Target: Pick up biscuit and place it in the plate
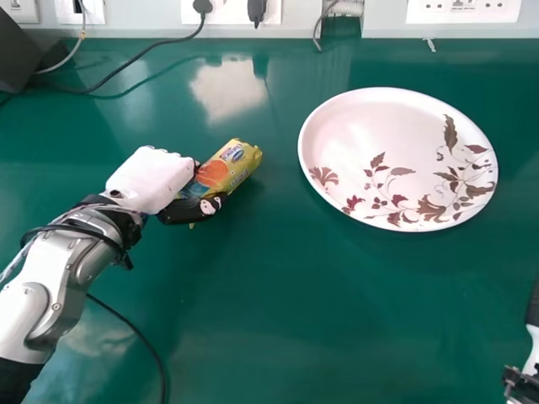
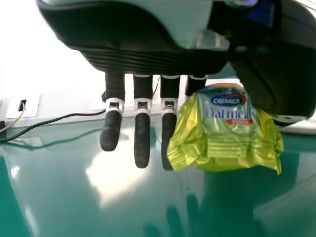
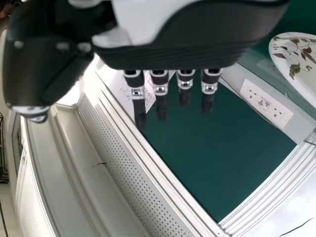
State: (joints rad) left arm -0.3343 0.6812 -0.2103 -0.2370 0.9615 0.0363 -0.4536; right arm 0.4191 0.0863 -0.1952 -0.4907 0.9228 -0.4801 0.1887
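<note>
The left hand pinches the crinkly biscuit packet, other fingers straight, over the glossy table, left of the round, leaf-patterned plate near the far edge. The right hand is open.

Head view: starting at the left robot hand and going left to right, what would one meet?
Left robot hand, biscuit packet, white plate with a leaf pattern, right robot arm at the edge.

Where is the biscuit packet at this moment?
In the head view, the biscuit packet is on the left side, held between the thumb and fingers of the left hand, to the left of the plate.
</note>
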